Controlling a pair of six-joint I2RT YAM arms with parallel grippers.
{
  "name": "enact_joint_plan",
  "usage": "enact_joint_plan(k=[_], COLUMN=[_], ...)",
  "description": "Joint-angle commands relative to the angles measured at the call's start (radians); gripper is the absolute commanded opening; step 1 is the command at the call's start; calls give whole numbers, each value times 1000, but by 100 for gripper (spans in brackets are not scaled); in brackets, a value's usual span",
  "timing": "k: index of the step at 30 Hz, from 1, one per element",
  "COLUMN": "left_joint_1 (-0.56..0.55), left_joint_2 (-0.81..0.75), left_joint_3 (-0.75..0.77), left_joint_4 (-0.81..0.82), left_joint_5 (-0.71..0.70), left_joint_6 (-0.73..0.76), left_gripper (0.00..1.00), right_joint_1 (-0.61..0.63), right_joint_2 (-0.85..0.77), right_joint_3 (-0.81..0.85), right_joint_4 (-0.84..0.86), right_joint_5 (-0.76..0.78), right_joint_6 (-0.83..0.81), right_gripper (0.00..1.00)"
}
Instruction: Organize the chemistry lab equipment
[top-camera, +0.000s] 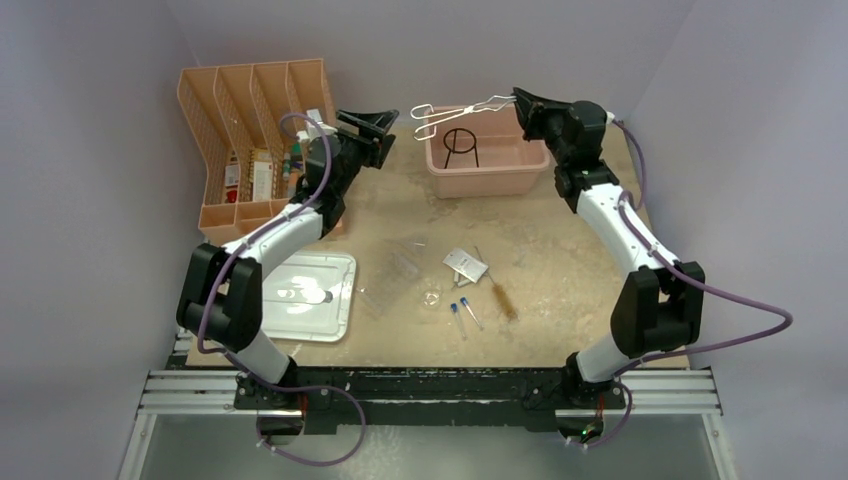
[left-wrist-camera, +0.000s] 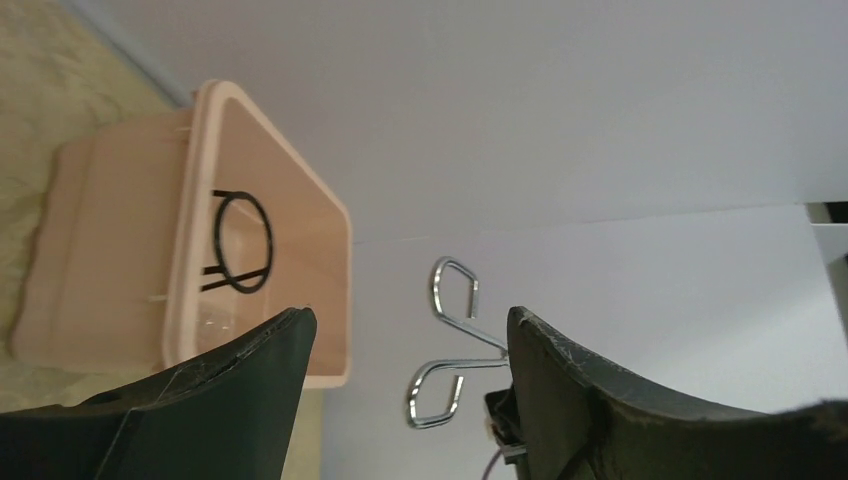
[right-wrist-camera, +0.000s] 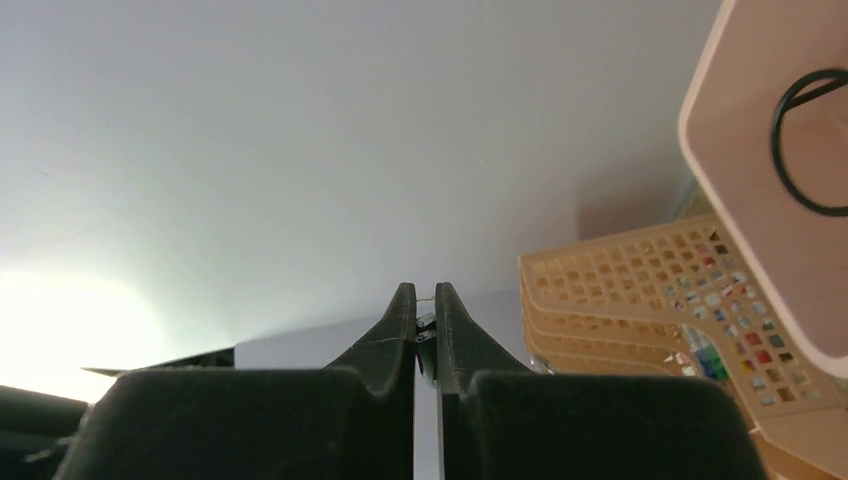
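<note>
Right claw (right-wrist-camera: 425, 300) aloft, clamped on metal tongs (top-camera: 465, 108); left claw (left-wrist-camera: 410, 316) aloft, fingers apart.

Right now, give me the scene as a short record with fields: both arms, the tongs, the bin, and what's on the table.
right fingers: shut on the tongs' tip end
left fingers: open, near the tongs' handle loops, not gripping
tongs: in the air by the pink bin's far rim
in bin: tripod
on table: brush, two vials, dish, white lid
</note>
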Motion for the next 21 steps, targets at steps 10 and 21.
enact_joint_plan(k=[10,21], left_joint_1=[33,33], left_joint_2=[-167,-239], left_joint_3=[15,-31], left_joint_4=[-463,-633], left_joint_5=[-33,-81], left_joint_6=[366,489], left_gripper=[72,72], right_joint_1=[-70,-69], right_joint_2=[-5,93], right_joint_3=[53,104], right_joint_4=[-94,-85], right_joint_5=[130,167], right_joint_6=[-266,-379], right_gripper=[0,0])
